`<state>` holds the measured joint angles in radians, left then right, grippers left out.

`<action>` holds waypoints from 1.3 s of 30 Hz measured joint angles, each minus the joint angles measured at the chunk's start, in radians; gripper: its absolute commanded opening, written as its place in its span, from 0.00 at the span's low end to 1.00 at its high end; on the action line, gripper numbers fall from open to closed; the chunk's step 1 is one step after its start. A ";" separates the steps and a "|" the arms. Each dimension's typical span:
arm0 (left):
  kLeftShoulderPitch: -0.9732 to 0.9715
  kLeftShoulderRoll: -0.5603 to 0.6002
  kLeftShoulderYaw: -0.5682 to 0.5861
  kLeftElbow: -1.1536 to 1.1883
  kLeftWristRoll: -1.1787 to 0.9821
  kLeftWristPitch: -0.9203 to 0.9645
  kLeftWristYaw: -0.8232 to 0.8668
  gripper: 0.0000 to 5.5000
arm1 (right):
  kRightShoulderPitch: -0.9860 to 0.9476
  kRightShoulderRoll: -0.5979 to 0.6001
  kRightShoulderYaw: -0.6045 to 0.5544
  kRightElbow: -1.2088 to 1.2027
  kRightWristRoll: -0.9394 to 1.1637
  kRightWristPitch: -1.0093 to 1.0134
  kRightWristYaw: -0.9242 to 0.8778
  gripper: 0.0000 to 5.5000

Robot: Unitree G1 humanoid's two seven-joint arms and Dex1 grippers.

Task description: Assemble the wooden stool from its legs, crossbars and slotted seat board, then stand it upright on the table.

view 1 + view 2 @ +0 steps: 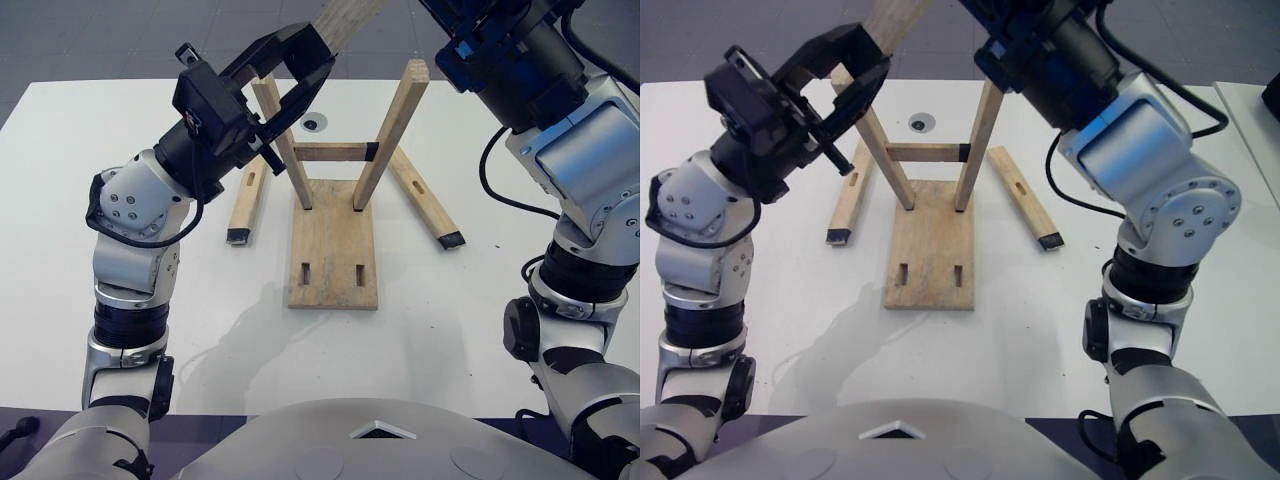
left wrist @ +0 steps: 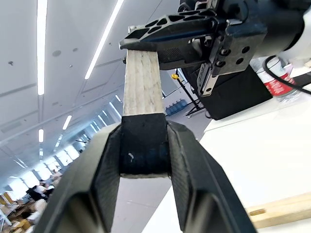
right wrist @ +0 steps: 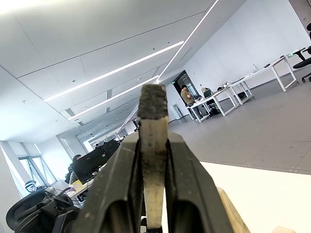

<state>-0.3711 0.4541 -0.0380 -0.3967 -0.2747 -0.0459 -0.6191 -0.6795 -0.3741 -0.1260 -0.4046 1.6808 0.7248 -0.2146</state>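
Note:
The slotted seat board (image 1: 333, 262) lies flat mid-table. Two legs (image 1: 392, 135) stand tilted in its far slots, joined by a crossbar (image 1: 335, 152). Above them, a second wooden crossbar (image 1: 348, 18) is held in the air. My left gripper (image 1: 310, 55) is opening around its black-capped end (image 2: 145, 145). My right gripper (image 2: 170, 34) is shut on the far end of the same crossbar, and the wood shows edge-on between its fingers (image 3: 121, 194). Two more legs lie flat, one left of the board (image 1: 247, 205) and one to its right (image 1: 425, 200).
Two empty slots (image 1: 305, 272) sit near the board's front edge. A round grommet hole (image 1: 314, 123) is in the white table (image 1: 100, 300) behind the standing legs. Open table surface lies in front of and beside the board.

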 measured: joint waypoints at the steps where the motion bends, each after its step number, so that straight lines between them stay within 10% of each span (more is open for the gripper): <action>1: -0.001 -0.001 0.000 0.001 0.001 0.000 0.000 0.33 | 0.000 0.004 0.000 0.001 -0.001 -0.002 -0.002 0.08; 19: -0.022 0.006 0.083 0.039 -0.044 0.084 0.007 0.92 | 0.019 -0.219 -0.214 0.054 -0.033 -0.022 0.023 0.08; 27: -0.013 -0.001 0.108 0.041 -0.044 0.095 0.018 0.72 | 0.192 -0.397 -0.363 0.072 -0.149 0.006 0.086 0.08; 39: -0.048 -0.002 0.143 0.118 0.003 0.081 0.100 0.98 | 0.415 -0.367 -0.036 0.208 -0.819 -0.104 0.414 0.08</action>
<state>-0.4194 0.4519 0.1046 -0.2789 -0.2720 0.0352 -0.5191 -0.2648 -0.7414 -0.1616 -0.1962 0.8614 0.6204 0.1995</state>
